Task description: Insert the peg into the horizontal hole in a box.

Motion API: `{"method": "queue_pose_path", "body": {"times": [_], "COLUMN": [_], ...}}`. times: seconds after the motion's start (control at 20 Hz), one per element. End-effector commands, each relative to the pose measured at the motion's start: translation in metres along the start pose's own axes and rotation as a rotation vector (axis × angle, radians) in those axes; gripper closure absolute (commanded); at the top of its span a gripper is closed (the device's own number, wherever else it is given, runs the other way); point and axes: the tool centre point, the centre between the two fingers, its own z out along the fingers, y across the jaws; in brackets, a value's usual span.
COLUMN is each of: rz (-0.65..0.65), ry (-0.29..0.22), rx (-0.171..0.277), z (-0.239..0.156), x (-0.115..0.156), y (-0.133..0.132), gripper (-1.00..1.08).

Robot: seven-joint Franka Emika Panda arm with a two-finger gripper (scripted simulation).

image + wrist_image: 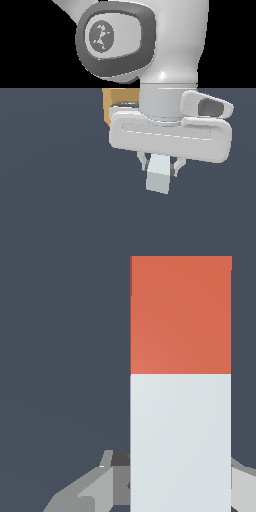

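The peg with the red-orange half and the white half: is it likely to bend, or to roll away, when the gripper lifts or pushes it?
The peg looks stiff: its edges run perfectly straight, so bending seems unlikely. Its flat faces and square end suggest it would slide, not roll. The gripper appears to hold the white half, so the long red-orange half might tilt it.

Matt smooth peg [180, 381], glossy plastic-looking end effector [161, 167], matt tan box [116, 97], flat matt floor [50, 190]

peg [180, 381]: red-orange/white bar, white half in hand [160, 167] | box [116, 102]: tan, behind arm
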Motion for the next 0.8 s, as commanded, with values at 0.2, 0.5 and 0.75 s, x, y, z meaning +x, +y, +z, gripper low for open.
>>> {"method": "queue_pose_path", "body": {"times": [0.2, 0.5, 0.75], "rz": [-0.241, -0.437, -0.582], "ry": [0.001, 0.001, 0.002], "rx": [-0.003, -0.003, -0.003], "z": [-0.014, -0.024, -0.031], "x": [0.091, 0.164, 0.216], "y": [0.008, -0.002, -0.020], "gripper": [1.08, 1.08, 1.08]}}
